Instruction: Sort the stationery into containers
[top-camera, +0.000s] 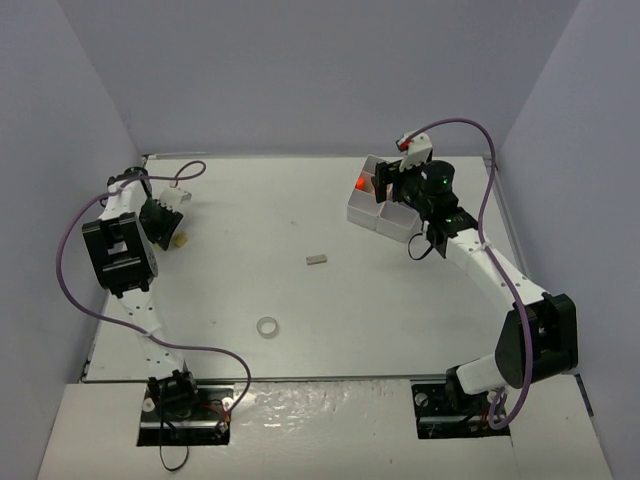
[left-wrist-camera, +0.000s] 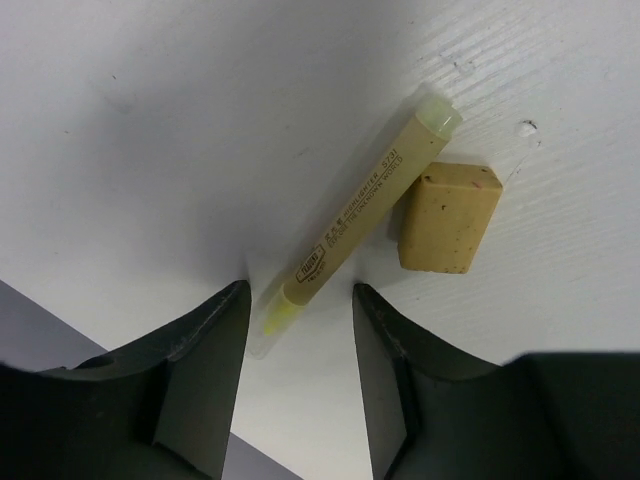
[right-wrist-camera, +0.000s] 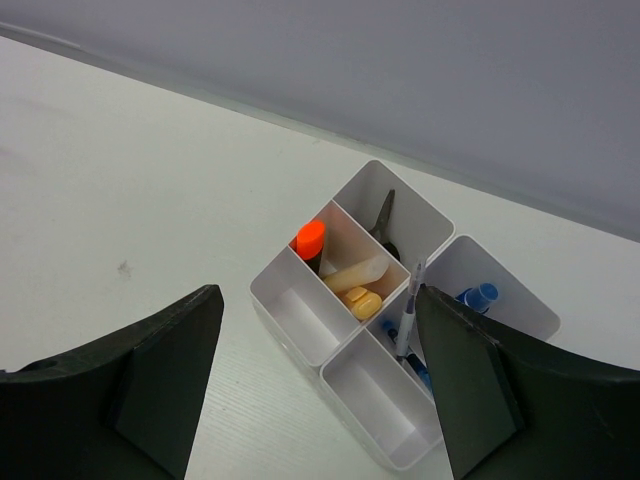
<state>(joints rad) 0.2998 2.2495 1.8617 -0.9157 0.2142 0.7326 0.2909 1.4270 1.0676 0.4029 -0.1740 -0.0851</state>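
In the left wrist view a yellow bar (left-wrist-camera: 360, 215), a highlighter with a clear cap, lies on the white table beside a tan eraser block (left-wrist-camera: 447, 220). My left gripper (left-wrist-camera: 300, 300) is open, its fingers on either side of the bar's near end, not touching it. In the top view it (top-camera: 160, 218) is at the far left, next to the eraser (top-camera: 181, 239). My right gripper (right-wrist-camera: 317, 300) is open and empty above the white tray (right-wrist-camera: 262, 290), which holds an orange-capped marker (right-wrist-camera: 310, 240) and a blue-capped bottle (right-wrist-camera: 478, 297).
A small grey block (top-camera: 318, 260) lies mid-table and a clear tape ring (top-camera: 267, 326) nearer the front. The tray (top-camera: 362, 210) stands at the back right, under my right gripper (top-camera: 388, 188). It also holds scissors (right-wrist-camera: 385, 225), a pen (right-wrist-camera: 410, 310) and another yellow highlighter (right-wrist-camera: 352, 273). Grey walls enclose the table.
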